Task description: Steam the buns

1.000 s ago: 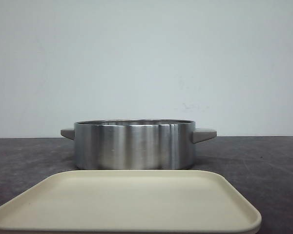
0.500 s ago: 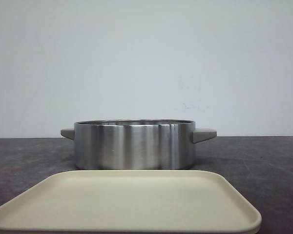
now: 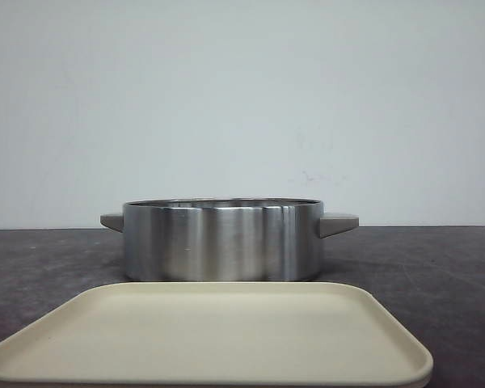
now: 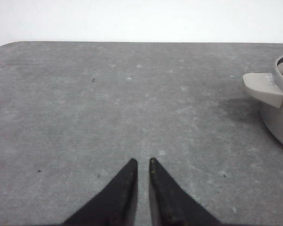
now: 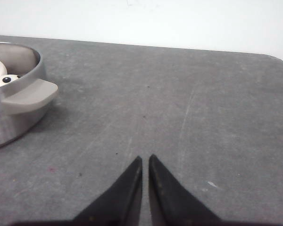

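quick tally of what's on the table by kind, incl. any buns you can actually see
Steel pot: 1
Beige tray: 1
Buns, visible inside the pot in the right wrist view: at least 2, rest hidden
Total: 4 visible

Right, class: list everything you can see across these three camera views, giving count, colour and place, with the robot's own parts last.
Round brushed-steel pot: one, silver with two grey side handles, on the table behind the tray.
Flat rectangular plastic tray: one, cream, nearest the front camera, nothing on it.
White round buns with black panda faces: at least two partly visible, inside the pot; full count hidden by the rim.
Dark grey speckled table: one, under everything.
Plain wall: off-white, behind the table.
Left tool: black, fingertips nearly together, over bare table, holding nothing.
Right tool: black, likewise.
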### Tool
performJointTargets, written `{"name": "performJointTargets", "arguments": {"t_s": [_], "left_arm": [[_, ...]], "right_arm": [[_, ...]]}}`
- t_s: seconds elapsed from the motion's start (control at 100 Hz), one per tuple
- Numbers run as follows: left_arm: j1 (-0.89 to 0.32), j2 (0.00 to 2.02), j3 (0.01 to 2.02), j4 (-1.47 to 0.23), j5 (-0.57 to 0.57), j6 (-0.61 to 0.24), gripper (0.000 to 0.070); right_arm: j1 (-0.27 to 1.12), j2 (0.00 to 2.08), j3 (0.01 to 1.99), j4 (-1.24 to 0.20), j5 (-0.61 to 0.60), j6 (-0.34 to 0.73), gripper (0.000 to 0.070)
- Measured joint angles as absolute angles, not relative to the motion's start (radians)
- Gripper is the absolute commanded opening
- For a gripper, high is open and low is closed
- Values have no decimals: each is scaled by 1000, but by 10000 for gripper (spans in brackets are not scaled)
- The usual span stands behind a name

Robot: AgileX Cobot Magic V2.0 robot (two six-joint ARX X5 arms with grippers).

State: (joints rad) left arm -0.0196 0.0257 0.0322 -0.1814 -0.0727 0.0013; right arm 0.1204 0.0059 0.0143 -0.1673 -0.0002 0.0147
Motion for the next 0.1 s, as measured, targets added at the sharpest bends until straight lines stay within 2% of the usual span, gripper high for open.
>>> {"name": "performJointTargets", "arguments": {"t_s": [0.1], "left_arm": [[-20,26,32,-181,-73,2,0]], "right_arm": [[120,6,14,-167,0,15,16]]}}
